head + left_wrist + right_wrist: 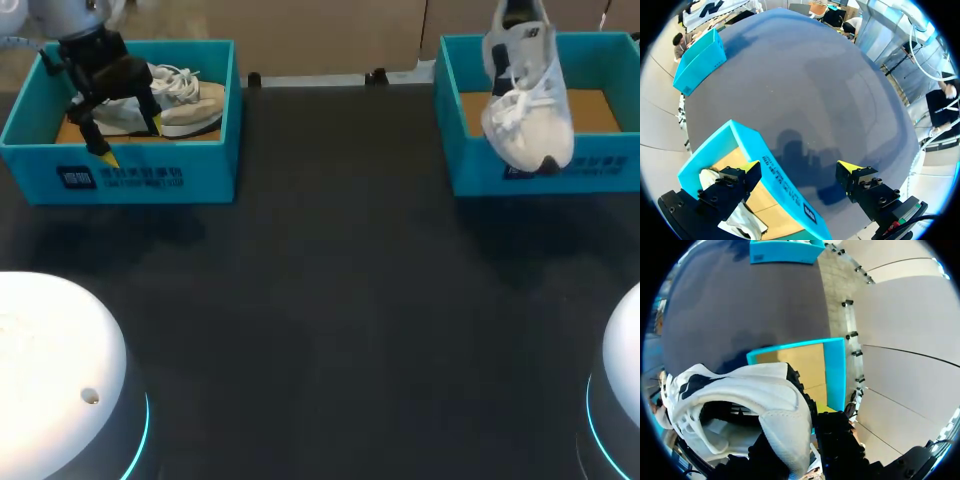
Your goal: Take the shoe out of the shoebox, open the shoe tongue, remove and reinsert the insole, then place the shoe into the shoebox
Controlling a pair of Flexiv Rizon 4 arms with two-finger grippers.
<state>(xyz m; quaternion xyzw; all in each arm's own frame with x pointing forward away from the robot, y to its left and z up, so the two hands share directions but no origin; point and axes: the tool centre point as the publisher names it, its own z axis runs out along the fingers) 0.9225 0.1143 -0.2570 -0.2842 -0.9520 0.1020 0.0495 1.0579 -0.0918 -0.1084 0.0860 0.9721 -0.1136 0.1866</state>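
**Clerk:** Surface first?

**Checker:** Item 1: dark matte tabletop [330,300]. At its near corners stand two white domed bases [50,370], one on each side, each with a blue light at the rim.

**Clerk:** Far left corner?

**Checker:** Item 2: teal left shoebox [120,178], lidless, with a pale sneaker [185,100] lying inside. Item 3: left gripper [131,140], over the box's near wall. Its fingers are spread wide, one above the box interior and the other outside the wall, and it has hold of nothing.

**Clerk:** Far right corner?

**Checker:** Item 4: teal right shoebox [610,170], brown cardboard floor showing. Item 5: white sneaker [528,110], hanging toe-down over the box's near wall, lifted off the floor. Item 6: right gripper [799,437], clamped on the sneaker's heel end.

**Clerk:** Hazards?

**Checker:** My judgement only. The grip is on the soft heel alone, so the sneaker could swing or slip free in transit. The dangling laces could snag the box wall. The left fingers straddle a wall, so a straight descent would strike it and shove the box.
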